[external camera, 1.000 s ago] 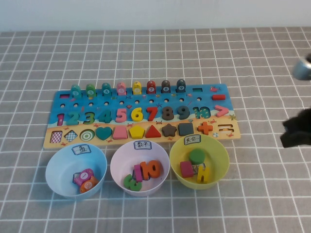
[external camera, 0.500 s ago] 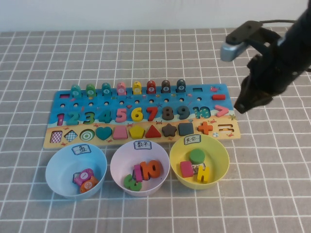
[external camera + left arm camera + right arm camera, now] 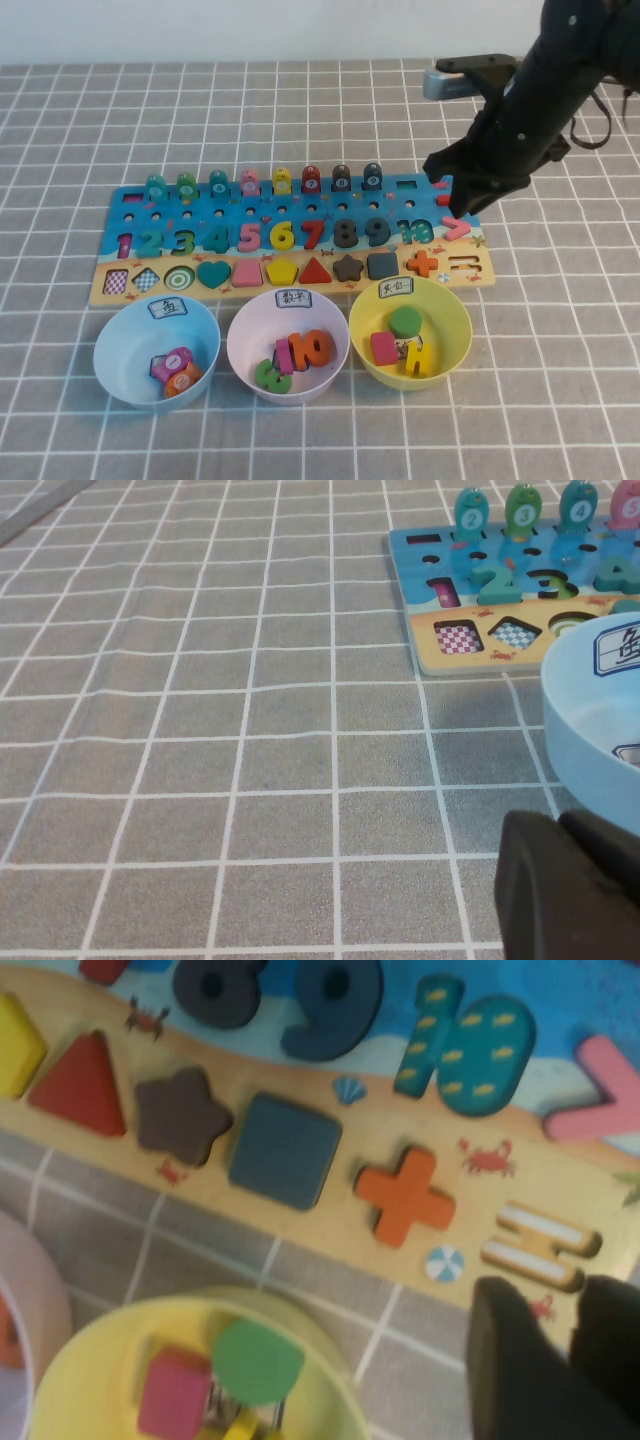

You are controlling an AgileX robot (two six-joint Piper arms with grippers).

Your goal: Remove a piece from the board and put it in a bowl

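The board (image 3: pixel 96 292) lies across the table's middle, with numbers, shapes and ringed pegs on it. The pink-red ">" piece (image 3: pixel 460 230) sits in its slot at the board's right end and shows as a pink shape (image 3: pixel 600 1090) in the right wrist view. My right gripper (image 3: pixel 448 200) hangs just above that end, its fingers (image 3: pixel 515 1360) a little apart and open on nothing. The yellow bowl (image 3: pixel 455 320) stands in front of the board, with shape pieces inside. My left gripper (image 3: pixel 570 890) hangs beside the light blue bowl (image 3: pixel 600 730), shut and empty.
The pale pink bowl (image 3: pixel 240 345) with number pieces and the light blue bowl (image 3: pixel 110 350) stand left of the yellow one. An orange plus sign (image 3: pixel 405 1195) and an empty equals slot (image 3: pixel 540 1245) lie near my right fingers. Grey checked cloth covers the table.
My right arm has swung in from the right edge of the high view, up and left, and now hangs over the board's right end. Nothing on the board or in the bowls moved.
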